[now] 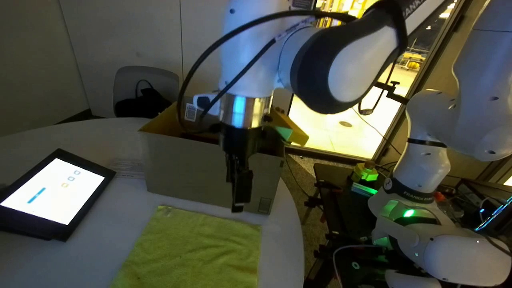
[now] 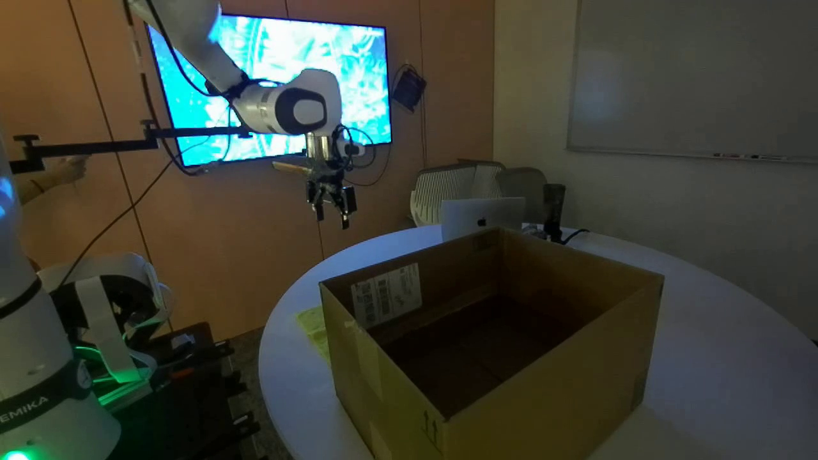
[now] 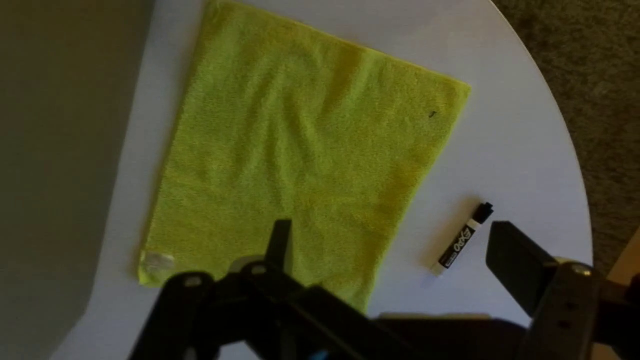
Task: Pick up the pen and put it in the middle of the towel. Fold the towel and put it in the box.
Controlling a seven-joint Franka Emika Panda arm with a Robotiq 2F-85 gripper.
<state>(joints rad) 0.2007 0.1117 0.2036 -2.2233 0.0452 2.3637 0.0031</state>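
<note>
The pen [image 3: 457,245], a short black-and-white marker, lies on the table beside the towel in the wrist view. I cannot make it out in the exterior views. The towel [image 3: 310,145] lies spread flat with slight wrinkles. It shows in both exterior views [image 1: 196,248] [image 2: 313,326], partly behind the box in the latter. The brown cardboard box [image 1: 208,172] stands beside the towel, open at the top [image 2: 543,390]; its wall fills the left of the wrist view [image 3: 60,125]. My gripper [image 2: 333,221] is open and empty above the table, its fingers apart in the wrist view [image 3: 391,227].
A black-framed tablet [image 1: 60,192] stands on the round white table [image 2: 722,358] near the box. A laptop [image 2: 484,214] and a dark upright object [image 2: 553,207] stand behind the box. The table's curved edge runs close to the pen.
</note>
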